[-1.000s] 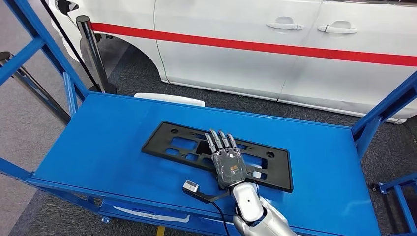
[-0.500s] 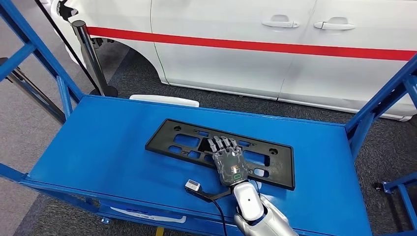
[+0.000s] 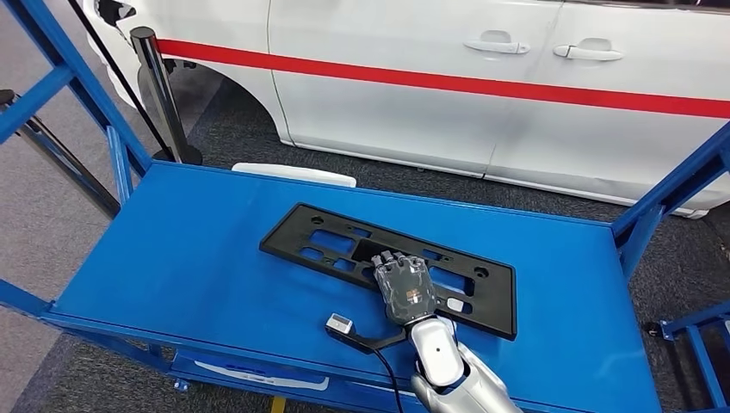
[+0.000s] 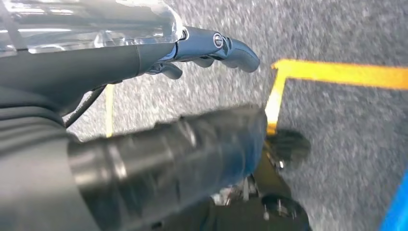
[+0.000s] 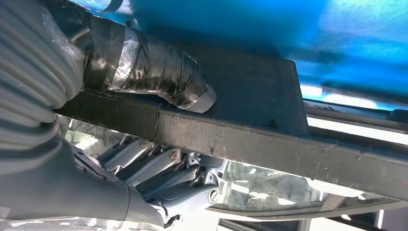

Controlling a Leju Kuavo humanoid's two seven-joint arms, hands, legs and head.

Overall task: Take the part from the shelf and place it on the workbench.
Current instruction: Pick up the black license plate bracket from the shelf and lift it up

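Right hand (image 3: 405, 291) grips the black part's (image 3: 327, 245) edge, thumb (image 5: 159, 77) opposing the fingers (image 5: 159, 166).

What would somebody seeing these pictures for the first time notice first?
Probably the long black part with cut-outs, lying across the middle of the bright blue shelf. The right robot hand lies on top of it with fingers curled into an opening, and the right wrist view shows thumb and fingers on opposite faces of the part's edge. Behind the shelf stands a white car with a red stripe.
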